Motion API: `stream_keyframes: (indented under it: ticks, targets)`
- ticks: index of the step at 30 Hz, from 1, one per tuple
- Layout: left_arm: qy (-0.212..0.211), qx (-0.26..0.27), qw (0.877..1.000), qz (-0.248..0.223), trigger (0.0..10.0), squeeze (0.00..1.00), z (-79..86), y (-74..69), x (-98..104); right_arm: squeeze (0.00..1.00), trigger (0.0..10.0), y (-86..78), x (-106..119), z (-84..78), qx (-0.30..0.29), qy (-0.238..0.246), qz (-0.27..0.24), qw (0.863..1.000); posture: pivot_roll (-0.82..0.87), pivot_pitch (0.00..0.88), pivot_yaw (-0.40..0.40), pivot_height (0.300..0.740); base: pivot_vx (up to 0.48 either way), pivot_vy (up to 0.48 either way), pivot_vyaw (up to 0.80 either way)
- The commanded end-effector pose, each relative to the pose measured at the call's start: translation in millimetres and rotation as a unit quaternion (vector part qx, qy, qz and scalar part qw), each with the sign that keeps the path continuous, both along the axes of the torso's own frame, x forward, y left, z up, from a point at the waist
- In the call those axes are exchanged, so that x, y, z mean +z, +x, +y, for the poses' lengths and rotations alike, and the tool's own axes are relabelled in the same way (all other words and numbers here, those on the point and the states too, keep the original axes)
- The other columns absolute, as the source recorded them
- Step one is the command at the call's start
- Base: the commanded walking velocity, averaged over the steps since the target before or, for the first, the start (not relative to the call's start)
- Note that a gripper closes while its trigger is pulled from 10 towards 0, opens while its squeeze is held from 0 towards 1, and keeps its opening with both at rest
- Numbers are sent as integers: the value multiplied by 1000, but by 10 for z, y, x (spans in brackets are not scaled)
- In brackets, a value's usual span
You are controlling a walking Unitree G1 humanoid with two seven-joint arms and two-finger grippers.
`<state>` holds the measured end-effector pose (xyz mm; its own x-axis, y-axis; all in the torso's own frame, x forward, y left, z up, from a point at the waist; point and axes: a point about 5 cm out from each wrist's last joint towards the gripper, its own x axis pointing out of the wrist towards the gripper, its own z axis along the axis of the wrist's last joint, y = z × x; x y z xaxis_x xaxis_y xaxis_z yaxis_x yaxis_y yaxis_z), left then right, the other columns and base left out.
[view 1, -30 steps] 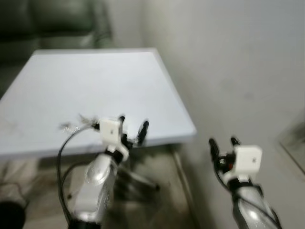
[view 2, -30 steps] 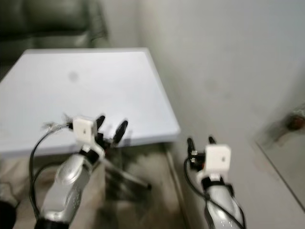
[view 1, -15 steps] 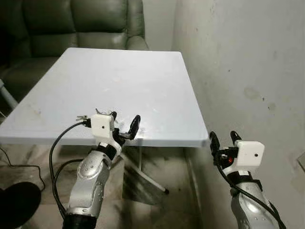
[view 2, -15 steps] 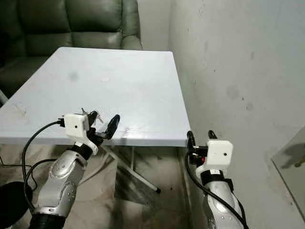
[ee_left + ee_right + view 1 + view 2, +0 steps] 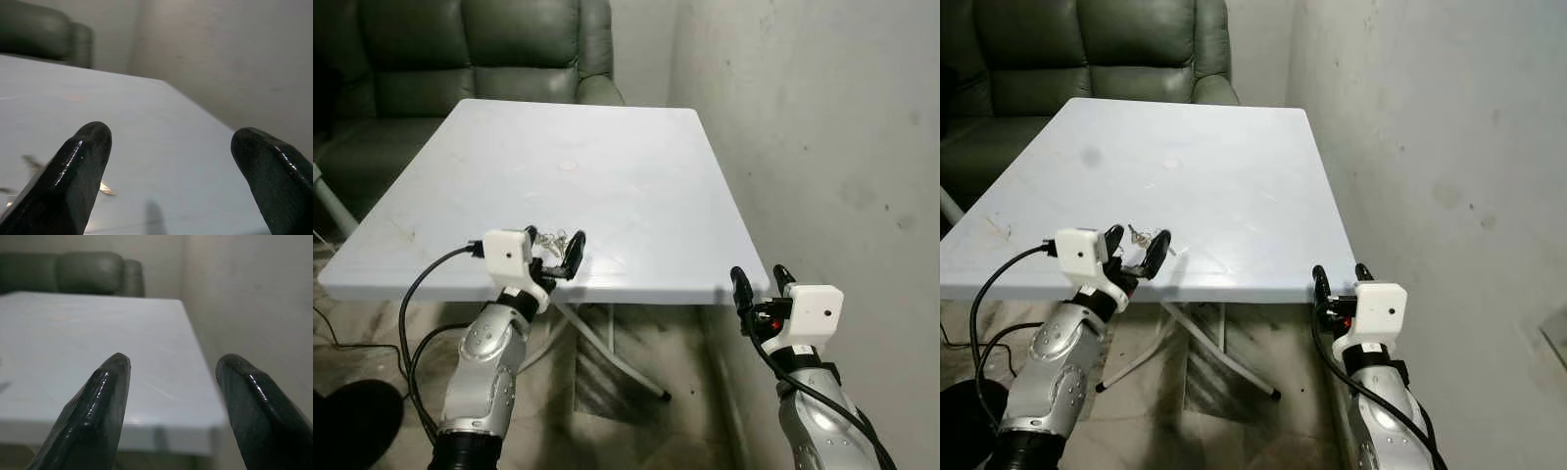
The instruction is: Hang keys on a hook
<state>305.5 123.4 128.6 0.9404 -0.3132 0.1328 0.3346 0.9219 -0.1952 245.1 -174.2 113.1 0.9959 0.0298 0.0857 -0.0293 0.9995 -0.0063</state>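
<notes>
Small bunch of silvery metal keys (image 5: 1143, 235) lying flat near the front edge of the white rectangular tabletop (image 5: 607, 166), just ahead of the left pincer (image 5: 558, 257) and between the lines of its two black fingers (image 5: 73, 171), not touching either. Left pincer spread wide over the tabletop's front edge, gripping nothing. Right pincer (image 5: 757, 285) likewise parted and empty, raised beside the tabletop's near right corner, close to the pale plaster wall (image 5: 822, 137). Compared with half a second ago, left pincer closer to the keys, keys now visible between its fingertips. Keys thin, glinting, fanned loosely; further detail too small to make out. Dark green leather sofa (image 5: 460, 49) beyond the tabletop's far side.
</notes>
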Motion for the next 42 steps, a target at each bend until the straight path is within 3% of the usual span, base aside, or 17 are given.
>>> stream_keyframes:
  ticks: [1,11,18,32,42]
  targets:
    - [10,9,1000,1,10000,0,67,17,6,0,10000,7,28,22,2,6,-7,1000,-7,0,-30,740,0,435,0]
    - [13,7,1000,4,10000,0,57,16,-10,0,10000,2,27,42,14,-11,-2,1000,-10,0,-33,740,0,434,0]
    - [17,4,1000,4,10000,0,48,17,-14,0,10000,-3,15,60,16,-12,1,1000,-11,0,-34,740,0,432,800]
    - [22,-1,1000,5,10000,0,50,18,-27,0,10000,-20,1,71,19,-4,1,1000,-12,0,-28,740,0,430,0]
    - [23,7,999,24,10000,0,49,-4,-61,0,10000,-34,-11,65,19,2,4,1000,-10,0,-27,740,0,0,0]
